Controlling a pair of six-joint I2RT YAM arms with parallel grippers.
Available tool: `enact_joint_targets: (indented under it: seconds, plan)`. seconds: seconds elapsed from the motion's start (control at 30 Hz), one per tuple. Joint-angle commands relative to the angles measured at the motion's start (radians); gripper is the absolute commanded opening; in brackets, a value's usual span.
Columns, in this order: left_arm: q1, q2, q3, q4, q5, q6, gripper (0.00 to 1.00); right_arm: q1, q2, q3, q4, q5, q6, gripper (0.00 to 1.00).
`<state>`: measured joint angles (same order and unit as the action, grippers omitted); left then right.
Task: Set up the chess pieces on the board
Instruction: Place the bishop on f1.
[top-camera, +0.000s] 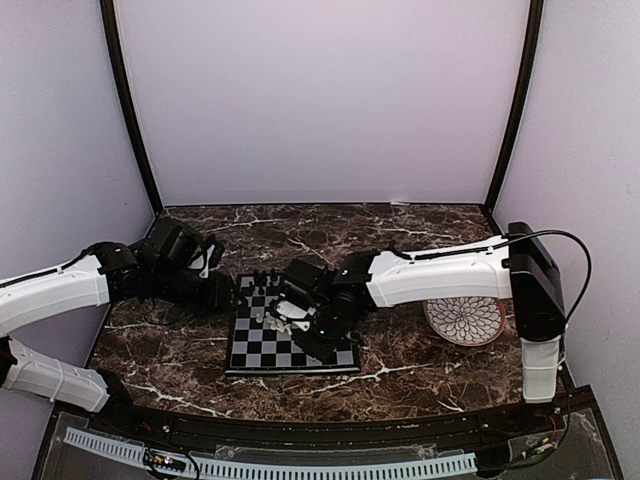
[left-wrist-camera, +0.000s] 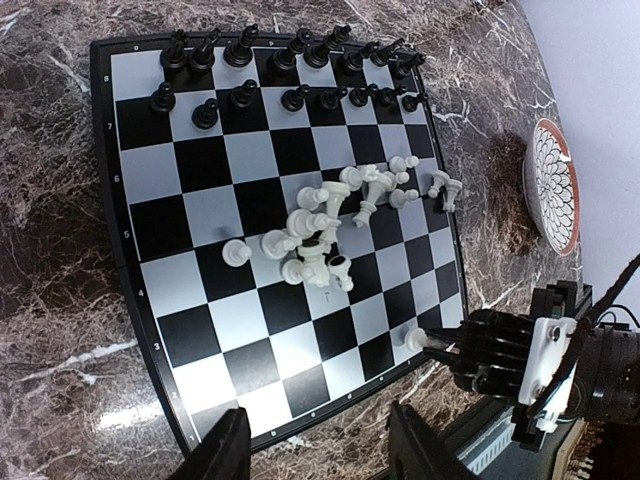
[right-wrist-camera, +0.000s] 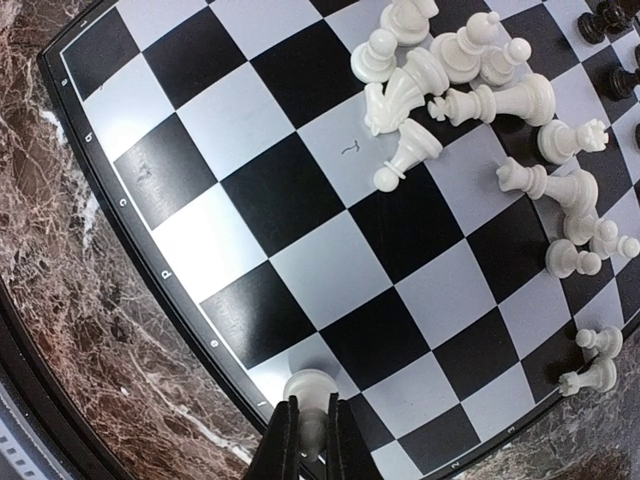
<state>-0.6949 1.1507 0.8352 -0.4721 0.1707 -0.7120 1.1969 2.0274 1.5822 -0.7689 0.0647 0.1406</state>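
Cream-white pawn stands on the board, pinched by the right tool.

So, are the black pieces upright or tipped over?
Upright: the black pieces stand on their bases in two rows along one board edge.

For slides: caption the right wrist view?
Right claw grips a white piece on the board edge row; other white pieces lie jumbled.

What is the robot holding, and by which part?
The right gripper pinches one tiny cream-white plastic chess piece by its narrow part. The left gripper holds nothing.
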Motion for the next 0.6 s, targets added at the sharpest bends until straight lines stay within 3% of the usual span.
enact_joint_targets:
  seconds: [0.0,0.4,0.57]
  plan:
    - [-0.002,-0.001,-0.007,0.001,-0.008,0.001,0.49,0.009,0.02,0.019,0.022,-0.017,0.005,0.0]
    - [-0.001,-0.005,-0.021,0.007,-0.007,-0.008,0.49,0.009,0.037,0.021,0.004,-0.027,0.005,0.0]
    - [-0.001,-0.007,-0.024,0.012,-0.007,-0.014,0.49,0.009,0.024,0.022,-0.002,-0.019,0.012,0.14]
